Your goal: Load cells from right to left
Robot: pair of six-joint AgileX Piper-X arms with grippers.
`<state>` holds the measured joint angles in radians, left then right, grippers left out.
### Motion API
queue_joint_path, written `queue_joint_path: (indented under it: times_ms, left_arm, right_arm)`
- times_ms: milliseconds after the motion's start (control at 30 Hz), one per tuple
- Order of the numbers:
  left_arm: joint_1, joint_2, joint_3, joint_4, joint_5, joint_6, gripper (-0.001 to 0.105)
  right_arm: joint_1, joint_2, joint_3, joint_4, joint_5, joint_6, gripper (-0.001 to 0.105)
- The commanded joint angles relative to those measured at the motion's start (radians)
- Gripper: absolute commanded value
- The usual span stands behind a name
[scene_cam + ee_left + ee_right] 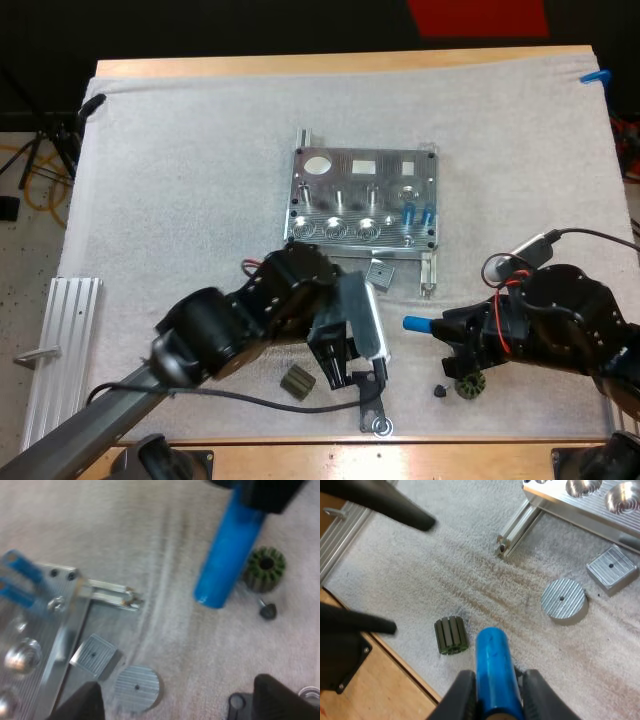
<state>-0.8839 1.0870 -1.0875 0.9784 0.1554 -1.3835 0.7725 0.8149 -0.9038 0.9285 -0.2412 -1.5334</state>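
While the right pincer (496, 682) pinches a bright blue cylinder (492, 655) from both sides, the free end of this cylinder points to the left in the high view. It is well above the white mat (180, 180), at the lower right of the frame.

The left pincer (177, 700) is spread, and its two black fingers (82, 702) are apart and touch nothing. In the high view it hangs at the lower middle of the frame, just left of the blue cylinder's tip.

The grooved silver metal fixture (365, 200) lies in the middle of the mat. Two small blue pieces (418, 213) sit in its right part. Near the fixture's lower edge there are a small square metal block (93, 655) and a round ribbed metal disc (136, 688), just beside each other.

One dark green ribbed part (296, 381) lies at the lower middle of the frame, near the left pincer. A second green ribbed part (265, 569) lies beside the blue cylinder, with a tiny dark knob (267, 611) near it.

A long aluminium rail (60, 350) lies at the lower left, along the mat's left edge. The wooden counter (330, 60) shows beyond the far edge of the mat.
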Motion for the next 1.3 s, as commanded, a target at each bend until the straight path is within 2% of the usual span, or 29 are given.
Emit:
queue_joint_path:
  times_ms: [0, 233, 433, 667, 833, 967, 1133, 1267]
  left_arm:
    - [-0.005, -0.030, -0.011, 0.004, -0.055, -0.082, 0.062]
    - [-0.005, -0.126, -0.011, 0.055, -0.070, -0.139, 0.062]
    - [-0.005, -0.180, -0.011, 0.138, -0.095, -0.289, 0.062]
    - [-0.005, -0.186, -0.011, 0.200, -0.250, -0.448, 0.062]
    - [-0.005, -0.186, -0.011, 0.312, -0.319, -0.493, 0.062]
    - [-0.005, -0.186, -0.011, 0.364, -0.368, -0.533, 0.062]
    - [-0.005, -0.186, -0.011, 0.358, -0.371, -0.556, 0.062]
    - [-0.005, -0.207, 0.011, 0.291, -0.385, -0.572, 0.062]
  right_arm:
    - [-0.001, -0.002, -0.022, 0.030, -0.001, -0.025, 0.000]
    - [-0.001, -0.001, -0.031, 0.064, 0.023, -0.073, 0.000]
    - [-0.001, 0.049, -0.087, 0.137, 0.083, -0.151, 0.000]
    - [-0.001, 0.172, -0.208, 0.220, 0.159, -0.297, 0.000]
    - [-0.001, 0.262, -0.279, 0.229, 0.193, -0.384, 0.000]
    - [-0.001, 0.338, -0.337, 0.261, 0.261, -0.455, 0.000]
    - [-0.001, 0.417, -0.392, 0.273, 0.291, -0.517, 0.000]
    - [-0.001, 0.455, -0.431, 0.273, 0.320, -0.551, 0.000]
